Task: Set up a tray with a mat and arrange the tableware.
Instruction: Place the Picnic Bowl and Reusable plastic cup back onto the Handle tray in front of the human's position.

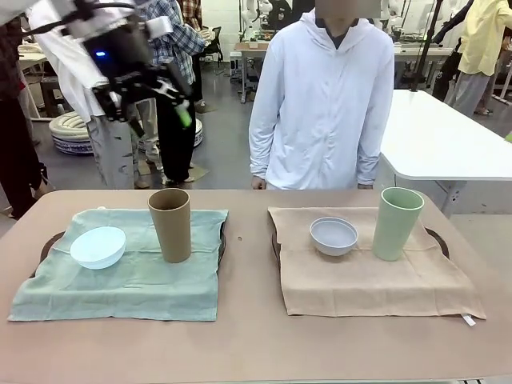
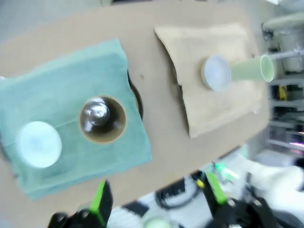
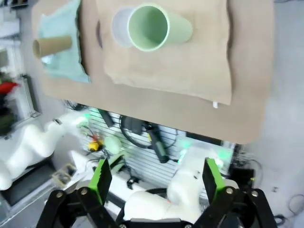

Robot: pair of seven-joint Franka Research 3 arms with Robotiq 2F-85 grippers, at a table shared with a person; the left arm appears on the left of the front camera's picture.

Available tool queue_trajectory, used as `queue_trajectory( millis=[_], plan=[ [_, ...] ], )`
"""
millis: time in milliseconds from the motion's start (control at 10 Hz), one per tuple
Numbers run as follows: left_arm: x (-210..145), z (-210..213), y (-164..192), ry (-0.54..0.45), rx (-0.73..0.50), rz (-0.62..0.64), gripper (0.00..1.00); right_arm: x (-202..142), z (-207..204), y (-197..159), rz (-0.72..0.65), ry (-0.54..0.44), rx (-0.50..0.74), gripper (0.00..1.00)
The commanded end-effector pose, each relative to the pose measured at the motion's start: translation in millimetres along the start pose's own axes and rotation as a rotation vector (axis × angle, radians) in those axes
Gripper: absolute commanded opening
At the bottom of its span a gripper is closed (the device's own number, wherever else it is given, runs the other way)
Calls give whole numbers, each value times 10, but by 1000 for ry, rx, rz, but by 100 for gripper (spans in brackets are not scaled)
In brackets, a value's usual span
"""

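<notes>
Brown table [image 1: 248, 336] carries two trays, each under a cloth mat: a teal mat [image 1: 128, 276] on the robot's left and a beige mat [image 1: 368, 276] on the right. On the teal mat stand the brown tumbler [image 1: 170, 225] and, just beside it, the light blue bowl [image 1: 98, 246]. On the beige mat are the grey-white bowl [image 1: 334, 236] and the green tumbler [image 1: 396, 223], near each other.

The front view shows the dark tray rims [image 1: 222, 240] at the mat edges and a person [image 1: 324, 104] in a white jacket at the far side; the wrist views look down from above and show the inside of the tumblers. The left gripper [image 1: 156, 100] is high over the far left of the table, jaws wide apart, holding nothing. In its wrist view the brown tumbler lies above the green fingers [image 2: 99, 199], well apart from them. The right gripper [image 3: 154, 183] is also wide open and empty; the green tumbler is far above its fingers, beyond the table edge.

Behind the person are other white tables and people in a workshop room
</notes>
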State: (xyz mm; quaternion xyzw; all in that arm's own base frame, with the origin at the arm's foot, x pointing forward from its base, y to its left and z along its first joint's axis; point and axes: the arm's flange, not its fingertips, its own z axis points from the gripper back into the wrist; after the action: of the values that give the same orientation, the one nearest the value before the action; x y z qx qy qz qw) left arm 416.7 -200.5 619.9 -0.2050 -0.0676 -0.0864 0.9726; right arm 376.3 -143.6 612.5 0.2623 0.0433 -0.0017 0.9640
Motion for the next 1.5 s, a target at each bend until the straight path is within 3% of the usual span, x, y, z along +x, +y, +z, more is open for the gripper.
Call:
queue_trajectory(
  millis=[0, 100, 300, 400, 500, 600, 1100, 1200, 1400],
  plan=[
    [-129, -132, 595, 4, -126, 50, 100, 148, 66, -281, -21, 35, 171, 100],
    [-248, -122, 863, -9, -212, 68, 100, 121, 51, -471, -38, 70, 272, 100],
    [-340, -145, 1147, -47, -309, 81, 100, 118, -50, -719, -61, 90, 356, 100],
    [-371, -122, 1203, -72, -305, 102, 100, 105, -163, -766, -41, 51, 228, 100],
    [-443, -128, 1024, -119, -191, 77, 100, 60, -242, -714, 13, 6, 3, 100],
    [-285, -119, 1251, -29, -283, 107, 100, 105, -139, -801, -61, 75, 309, 100],
    [-318, -157, 1233, -38, -270, 107, 100, 87, -144, -814, -41, 77, 274, 100],
    [-255, -79, 1442, -9, -341, 144, 100, 18, -145, -930, -1, 95, 340, 100],
    [-280, 263, 2008, 160, -535, 154, 100, -141, -249, -1121, 61, 88, 398, 100]
  ],
)
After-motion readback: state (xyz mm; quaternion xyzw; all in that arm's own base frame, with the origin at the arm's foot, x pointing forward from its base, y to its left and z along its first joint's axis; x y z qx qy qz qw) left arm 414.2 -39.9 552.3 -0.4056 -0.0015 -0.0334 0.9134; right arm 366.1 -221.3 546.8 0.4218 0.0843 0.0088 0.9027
